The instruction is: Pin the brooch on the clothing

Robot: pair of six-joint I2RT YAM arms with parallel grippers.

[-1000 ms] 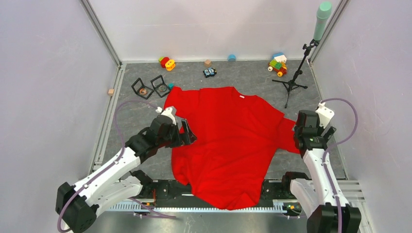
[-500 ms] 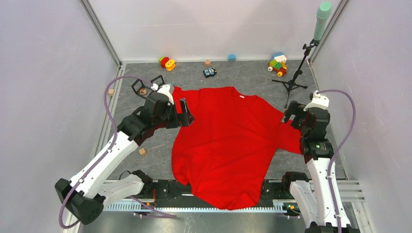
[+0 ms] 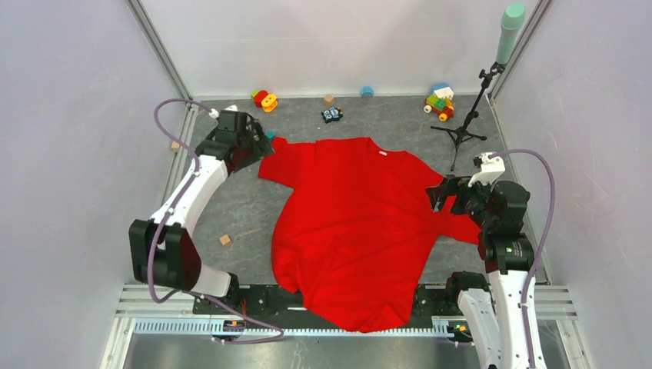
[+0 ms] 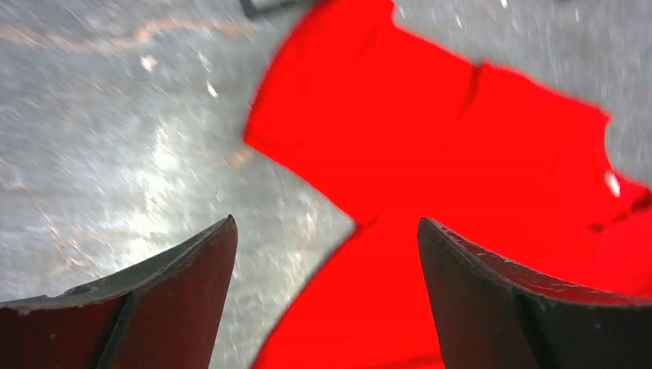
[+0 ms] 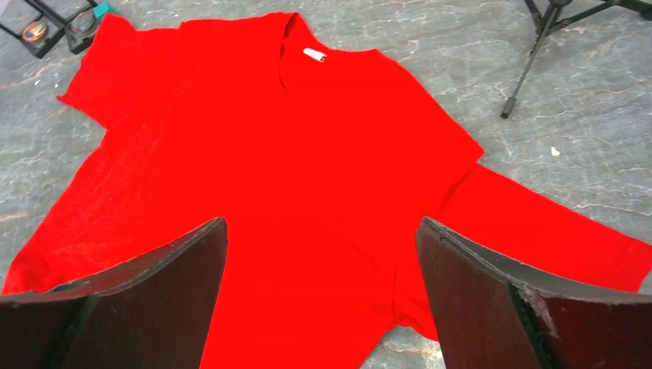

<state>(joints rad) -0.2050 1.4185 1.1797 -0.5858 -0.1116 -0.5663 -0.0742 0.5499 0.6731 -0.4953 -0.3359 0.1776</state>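
The clothing (image 3: pixel 354 223) is a red T-shirt spread flat on the grey table, with a white tag (image 5: pixel 314 54) inside the collar. My left gripper (image 3: pixel 252 150) hovers at the back left over the shirt's left sleeve (image 4: pixel 346 84); it is open and holds nothing (image 4: pixel 326 223). My right gripper (image 3: pixel 442 194) hangs above the right sleeve, open and empty (image 5: pixel 322 223). Two black square cases (image 5: pixel 46 27) lie beyond the left sleeve. One holds a small round brownish piece (image 5: pixel 32 31), possibly the brooch, too small to tell. In the top view my left arm hides the cases.
A black tripod stand (image 3: pixel 461 134) rises at the back right. Toys (image 3: pixel 265 100) (image 3: pixel 440 101) and a small dark car (image 3: pixel 332 114) line the back wall. A small wooden block (image 3: pixel 225 240) lies left of the shirt, and another block (image 3: pixel 176 145) lies by the left rail.
My left arm has swung from the shirt's left edge to the back left, over the black cases. The right gripper has turned left and now points over the right sleeve.
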